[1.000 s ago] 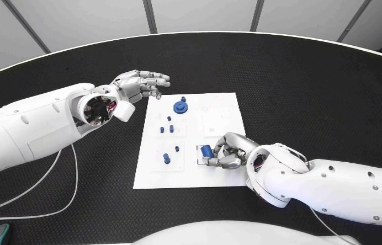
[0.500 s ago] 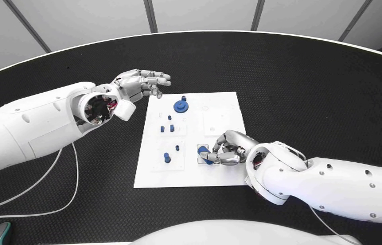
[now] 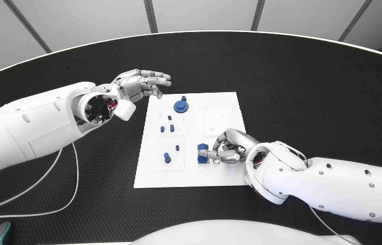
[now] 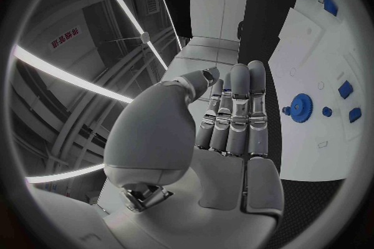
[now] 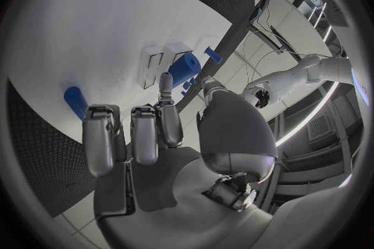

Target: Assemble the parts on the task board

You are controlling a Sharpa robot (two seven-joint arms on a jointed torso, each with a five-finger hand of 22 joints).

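Our right hand (image 3: 225,148) has lowered the blue part (image 3: 203,148) into its socket at the board's (image 3: 227,102) five o'clock — a fingertip pressing on it, seating underway. Left hand (image 3: 143,83) stays open, idle.

Before me: round black bench (image 3: 263,68), textured top, pale rim. Beyond it, grey wall panels (image 3: 203,5) split by dark seams. Long bright light strips (image 4: 62,75) overhead past my left wrist.

Board (image 3: 215,176) mid-table; gear (image 3: 180,107) at far end; right hand (image 3: 225,150) over near right; left hand (image 3: 143,84) beyond far-left corner.
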